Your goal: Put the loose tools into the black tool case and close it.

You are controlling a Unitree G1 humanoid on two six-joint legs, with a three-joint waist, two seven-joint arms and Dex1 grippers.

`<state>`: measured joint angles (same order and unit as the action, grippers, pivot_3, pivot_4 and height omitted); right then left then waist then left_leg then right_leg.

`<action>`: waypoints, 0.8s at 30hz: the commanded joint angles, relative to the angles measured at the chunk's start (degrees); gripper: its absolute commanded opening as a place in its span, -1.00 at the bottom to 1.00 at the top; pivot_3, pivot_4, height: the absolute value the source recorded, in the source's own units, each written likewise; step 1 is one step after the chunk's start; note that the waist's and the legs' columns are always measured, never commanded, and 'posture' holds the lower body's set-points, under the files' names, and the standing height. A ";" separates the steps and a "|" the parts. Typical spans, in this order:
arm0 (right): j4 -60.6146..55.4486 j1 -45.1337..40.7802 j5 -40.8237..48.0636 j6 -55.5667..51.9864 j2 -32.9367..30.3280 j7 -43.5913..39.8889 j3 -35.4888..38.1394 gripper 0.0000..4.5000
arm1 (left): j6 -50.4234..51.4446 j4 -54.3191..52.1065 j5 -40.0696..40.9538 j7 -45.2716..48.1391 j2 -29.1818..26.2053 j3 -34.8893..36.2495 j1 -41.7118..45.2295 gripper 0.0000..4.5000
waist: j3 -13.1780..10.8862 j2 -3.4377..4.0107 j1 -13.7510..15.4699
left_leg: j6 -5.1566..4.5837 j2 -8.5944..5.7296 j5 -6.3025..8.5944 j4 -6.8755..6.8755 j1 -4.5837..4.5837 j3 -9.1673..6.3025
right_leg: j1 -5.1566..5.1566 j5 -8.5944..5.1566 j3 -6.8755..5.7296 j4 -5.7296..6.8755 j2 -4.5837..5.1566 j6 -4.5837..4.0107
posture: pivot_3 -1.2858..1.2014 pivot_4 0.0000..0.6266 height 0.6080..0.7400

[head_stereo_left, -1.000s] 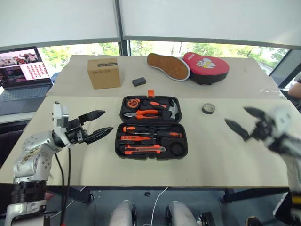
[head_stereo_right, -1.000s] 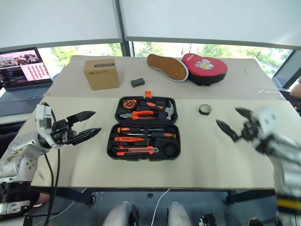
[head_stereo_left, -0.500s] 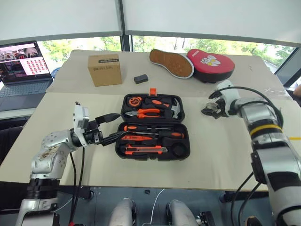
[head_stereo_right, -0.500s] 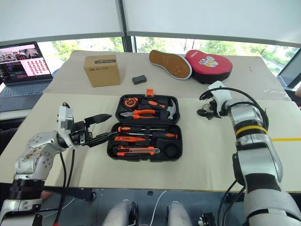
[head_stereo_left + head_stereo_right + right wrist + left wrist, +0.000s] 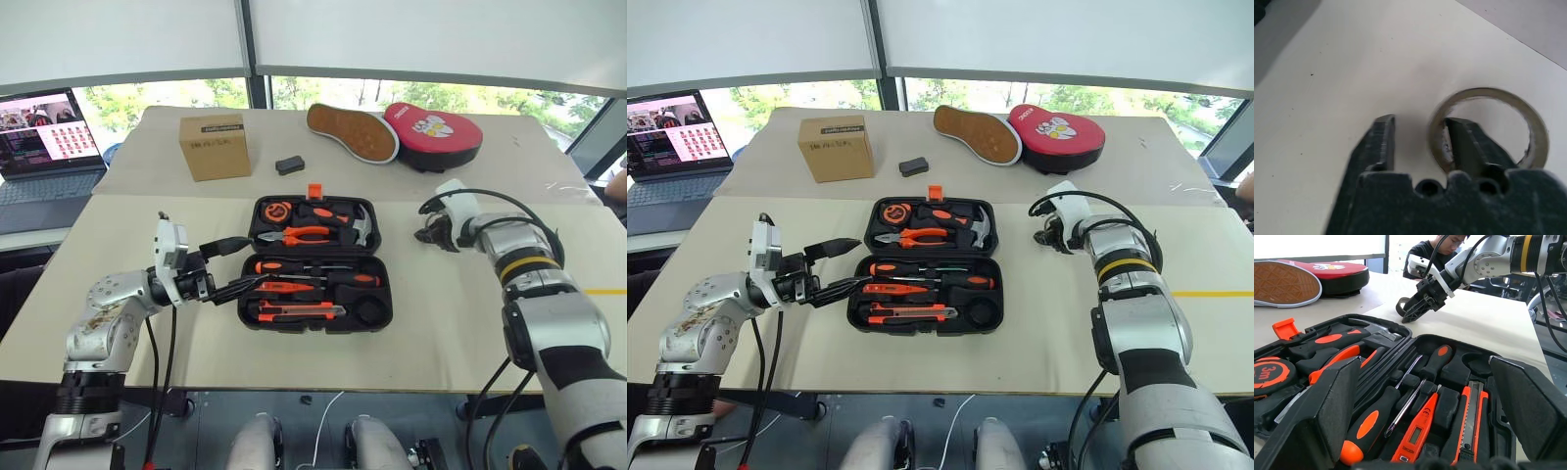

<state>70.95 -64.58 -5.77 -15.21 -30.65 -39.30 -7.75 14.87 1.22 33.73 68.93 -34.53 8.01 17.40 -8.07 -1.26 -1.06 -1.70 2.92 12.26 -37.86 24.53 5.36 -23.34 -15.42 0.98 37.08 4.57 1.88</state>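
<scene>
Right wrist view has the good stuff: the right gripper (image 5: pixel 1418 142) straddles the wall of the small dark tape roll (image 5: pixel 1488 125), one finger (image 5: pixel 1462 139) inside the ring and the other outside it. The jaws are narrowed around that wall but there's a visible gap on the outer side, so I wouldn't call it clamped yet. The roll lies flat on the table (image 5: pixel 470 313), well off to the right of the black tool case (image 5: pixel 315 264).

Handling-wise, my guess is it's light and fairly stiff, a cardboard-core ring with slightly tacky tape on it, so it shouldn't slip much. Pinching through the wall like this looks like the right hold; squeezing it across the full width would need wider jaws and could let it roll out.

Over on the other side, the left gripper (image 5: pixel 233 266) hangs with its fingers spread wide at the case's left edge, holding nothing. The case lies open, with two screwdrivers (image 5: pixel 1400 401), the tester (image 5: pixel 1418 431) and the utility knife (image 5: pixel 1469 418) already sitting in their slots, and one round pocket (image 5: pixel 369 310) looks free for the roll.
</scene>
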 commanded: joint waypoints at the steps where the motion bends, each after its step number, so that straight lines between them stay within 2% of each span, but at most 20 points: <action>1: -0.19 -0.90 -0.36 3.24 -0.82 -1.23 1.11 -0.81 | -1.27 -1.51 0.09 1.45 -0.49 -0.17 0.85 1.00 | 0.00 0.00 0.04 | 0.00 0.00 0.00 0.00 0.00 0.00 | 0.00 0.00 0.00 0.00 0.00 0.00 | 0.03 -0.52 1.00; 2: -0.59 -0.87 -0.13 4.25 -1.20 -2.23 1.32 -0.96 | -1.17 -1.56 0.06 2.15 -0.71 -0.44 0.76 1.00 | 0.00 0.00 0.02 | 0.00 0.00 0.00 0.00 0.01 0.00 | 0.00 0.00 0.00 0.00 0.00 0.00 | 0.03 -0.52 1.00; 5: -6.62 -0.25 2.52 9.00 -3.23 -13.12 2.10 -0.98 | -2.35 -1.92 0.08 5.31 -1.48 -0.79 0.34 1.00 | -0.06 0.07 -0.01 | 0.00 0.00 0.00 0.00 0.01 0.01 | -0.02 0.00 0.01 0.00 0.00 0.00 | 0.03 -0.52 1.00; 7: -13.43 1.13 5.20 7.65 -4.21 -21.77 2.36 -0.98 | -3.33 -2.15 -0.01 7.05 -2.06 -0.66 -0.17 1.00 | -0.12 0.16 0.02 | 0.00 0.00 0.00 0.00 0.04 0.01 | -0.04 0.00 0.01 -0.01 -0.02 0.00 | 0.03 -0.52 1.00; 10: -34.23 7.12 10.65 -5.98 -6.91 -33.30 0.53 -0.98 | -5.33 -2.35 -0.72 9.89 -3.52 -0.88 -1.85 1.00 | -0.13 0.18 -0.03 | 0.00 0.07 0.00 0.01 0.05 -0.03 | -0.05 0.00 0.00 0.00 -0.07 0.00 | 0.03 -0.52 1.00; 13: -62.29 15.58 19.23 -26.88 -11.81 -39.91 -3.54 -0.98 | -6.38 -3.08 -1.01 11.66 -4.65 -1.15 -3.99 1.00 | -0.13 0.19 0.28 | 0.00 0.14 0.01 0.04 0.08 -0.35 | -0.07 0.00 -0.05 0.03 -0.09 0.00 | 0.03 -0.52 1.00; 15: -72.93 18.12 23.66 -37.36 -13.49 -39.70 -4.24 -0.98 | -6.81 -3.44 -1.24 12.30 -5.13 -1.41 -4.83 1.00 | -0.14 0.20 0.40 | -0.02 0.13 0.03 0.03 0.10 -0.43 | -0.12 0.00 -0.06 0.02 -0.07 0.00 | 0.03 -0.52 1.00; 18: -87.09 20.46 32.01 -57.92 -12.54 -35.37 -4.76 -0.98 | -7.49 -3.98 -1.61 12.29 -4.88 -1.45 -6.39 1.00 | -0.14 0.19 0.37 | -0.02 0.10 0.02 -0.01 0.12 -0.44 | -0.17 0.04 -0.04 0.04 -0.02 -0.07 | 0.03 -0.52 1.00; 24: -91.97 23.98 31.87 -65.04 -11.45 -24.43 -7.49 -0.98 | -7.52 -6.15 -1.47 11.37 -4.11 -1.91 -8.28 1.00 | -0.11 0.09 0.62 | -0.02 0.05 0.02 -0.01 0.04 -0.51 | -0.09 0.04 -0.07 0.01 0.05 -0.09 | 0.03 -0.52 1.00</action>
<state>-19.44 -39.97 25.64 -78.21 -41.52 -66.01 -15.66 8.39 -2.82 31.64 80.38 -38.64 5.99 8.98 -8.18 -1.17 -0.44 -1.72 2.95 12.28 -37.87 24.60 4.86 -23.46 -15.38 0.92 37.10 4.68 1.79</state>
